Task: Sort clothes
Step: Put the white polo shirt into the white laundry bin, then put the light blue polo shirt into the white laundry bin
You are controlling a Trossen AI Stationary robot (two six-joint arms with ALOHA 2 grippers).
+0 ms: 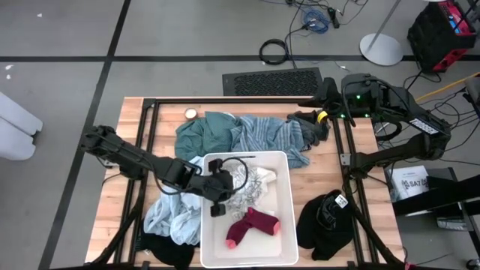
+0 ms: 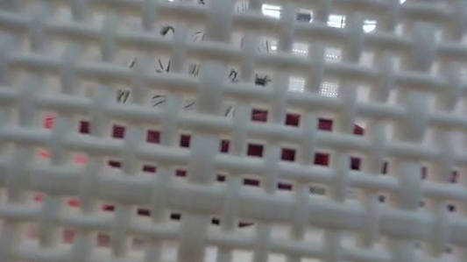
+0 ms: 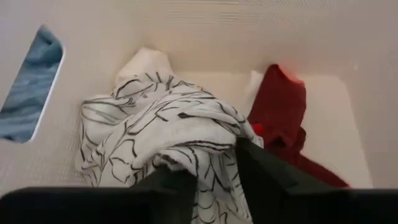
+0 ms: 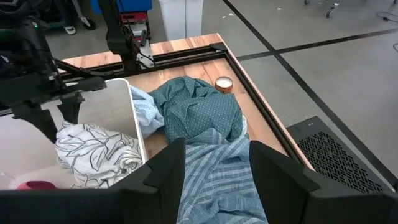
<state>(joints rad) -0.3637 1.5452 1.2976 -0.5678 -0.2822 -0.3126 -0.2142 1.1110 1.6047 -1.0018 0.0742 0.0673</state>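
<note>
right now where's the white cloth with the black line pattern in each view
high: patterned white cloth in the white bin's far half, by the left gripper.
low: upper middle, faintly visible through the bin lattice.
left wrist: centre, beyond the gripper's fingers.
right wrist: lower left, inside the bin.
Shared landmark: magenta sock beside it.

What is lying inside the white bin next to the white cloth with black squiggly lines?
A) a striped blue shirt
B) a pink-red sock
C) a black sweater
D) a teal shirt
B: the pink-red sock lies on the floor of the white bin beside the white patterned cloth; the teal, striped and black clothes all lie outside on the table.
</note>
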